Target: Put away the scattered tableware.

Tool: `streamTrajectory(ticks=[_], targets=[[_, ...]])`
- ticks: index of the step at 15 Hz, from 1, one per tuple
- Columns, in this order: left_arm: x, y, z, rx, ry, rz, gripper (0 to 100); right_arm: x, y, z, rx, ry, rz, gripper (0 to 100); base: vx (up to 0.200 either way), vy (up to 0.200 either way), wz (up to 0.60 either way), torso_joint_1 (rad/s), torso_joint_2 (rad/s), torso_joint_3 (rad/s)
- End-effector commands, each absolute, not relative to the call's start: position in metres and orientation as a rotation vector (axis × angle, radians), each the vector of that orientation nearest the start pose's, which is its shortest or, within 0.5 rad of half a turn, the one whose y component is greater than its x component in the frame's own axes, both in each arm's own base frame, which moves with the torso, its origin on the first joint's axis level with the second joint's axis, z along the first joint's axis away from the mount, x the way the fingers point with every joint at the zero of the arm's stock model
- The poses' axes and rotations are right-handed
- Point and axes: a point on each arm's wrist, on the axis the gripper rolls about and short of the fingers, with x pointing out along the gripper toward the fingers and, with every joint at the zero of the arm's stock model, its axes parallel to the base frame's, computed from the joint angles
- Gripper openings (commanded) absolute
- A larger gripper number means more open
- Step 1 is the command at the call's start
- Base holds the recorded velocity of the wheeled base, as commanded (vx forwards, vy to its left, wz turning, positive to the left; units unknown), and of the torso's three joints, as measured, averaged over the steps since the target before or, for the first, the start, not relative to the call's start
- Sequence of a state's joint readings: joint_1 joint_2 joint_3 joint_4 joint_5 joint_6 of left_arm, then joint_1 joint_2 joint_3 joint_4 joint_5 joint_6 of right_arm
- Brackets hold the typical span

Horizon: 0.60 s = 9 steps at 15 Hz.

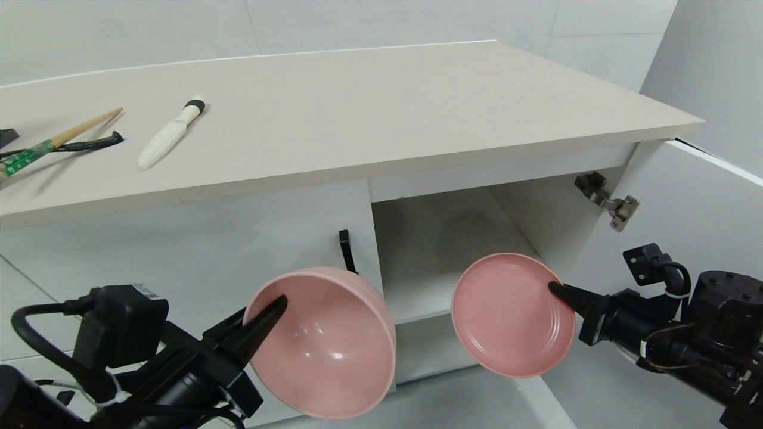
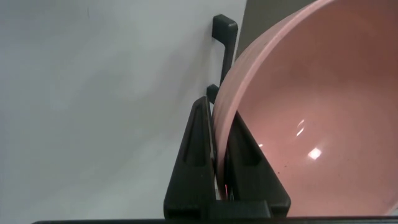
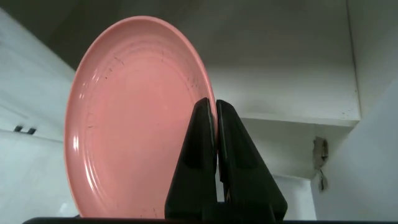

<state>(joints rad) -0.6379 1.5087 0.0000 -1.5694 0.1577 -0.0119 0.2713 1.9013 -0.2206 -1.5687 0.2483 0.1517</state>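
Head view: pink bowl (image 1: 334, 351) is held on edge, low before the closed cabinet door (image 1: 179, 238), w/ pink plate (image 1: 506, 316) held on edge just beside it, in front of the open compartment (image 1: 441, 238). Both are judged light, stiff, prob. plastic or melamine, and glossy, so slippery at the rim. A drop is unlikely to break them, but a shallow pinch could be levered loose. Bowl rim is clamped by left gripper (image 1: 275, 305), one finger inside and one outside. Plate rim is pinched likewise by right gripper (image 1: 554, 289), jaws narrowed onto the thin edge. The rim is judged the only practical hold, taken deep. Farther out, a white knife (image 1: 170, 134) and chopsticks (image 1: 59, 140) are seen on the countertop (image 1: 387, 107), well apart from both grippers.
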Motion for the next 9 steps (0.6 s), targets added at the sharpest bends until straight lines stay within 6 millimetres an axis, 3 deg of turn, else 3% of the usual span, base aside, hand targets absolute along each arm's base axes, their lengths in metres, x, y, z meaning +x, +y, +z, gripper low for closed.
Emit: streamTrajectory(ticks=[1,5,9], targets=[[0.137,-0.097,0.139,-0.042,-0.068,-0.479,0,0.254,0.076,0.081,0.146,0.173,0.500,0,0.000,0.000,0.00,0.000,0.00,0.000],[0.138,-0.098,0.137,-0.038,-0.058,-0.479,0,0.268,0.081,0.075,0.146,0.174,0.505,0,0.000,0.000,0.00,0.000,0.00,0.000],[0.137,-0.097,0.138,-0.040,-0.064,-0.479,0,0.280,0.102,0.066,0.143,0.175,0.555,0,0.000,0.000,0.00,0.000,0.00,0.000]])
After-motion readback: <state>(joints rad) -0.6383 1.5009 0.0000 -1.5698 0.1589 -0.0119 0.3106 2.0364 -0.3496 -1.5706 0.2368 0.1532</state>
